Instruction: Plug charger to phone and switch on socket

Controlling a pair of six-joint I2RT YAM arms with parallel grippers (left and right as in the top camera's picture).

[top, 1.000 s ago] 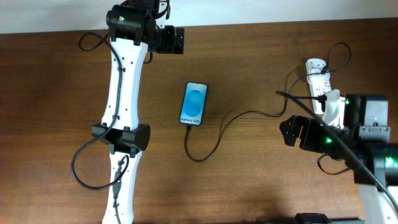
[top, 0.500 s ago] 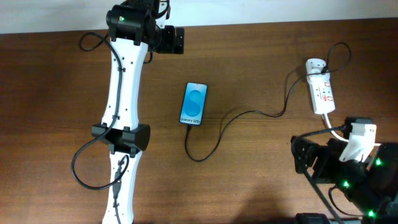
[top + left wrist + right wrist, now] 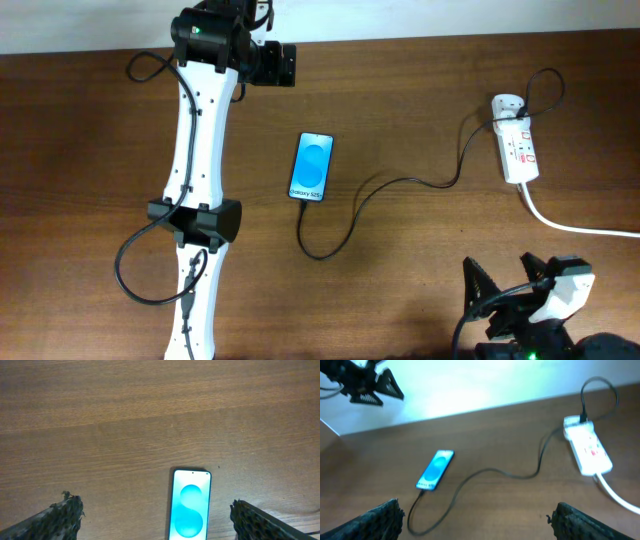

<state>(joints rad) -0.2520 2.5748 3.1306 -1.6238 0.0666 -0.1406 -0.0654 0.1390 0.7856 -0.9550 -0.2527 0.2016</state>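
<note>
My right gripper (image 3: 476, 506) and left gripper (image 3: 155, 505) both hang spread wide and empty. Nearest the right one, the charger (image 3: 405, 180) lies in a loose loop, thin, limp and light, its tip seemingly at the lower edge of the phone (image 3: 312, 167). I would pinch it just behind the connector, since that slim, slick phone will probably slide. Farther off the socket (image 3: 517, 145) lies flat, likely light enough to skid under a push, on the smooth brown table (image 3: 420, 90) below a pale wall (image 3: 450, 15).
</note>
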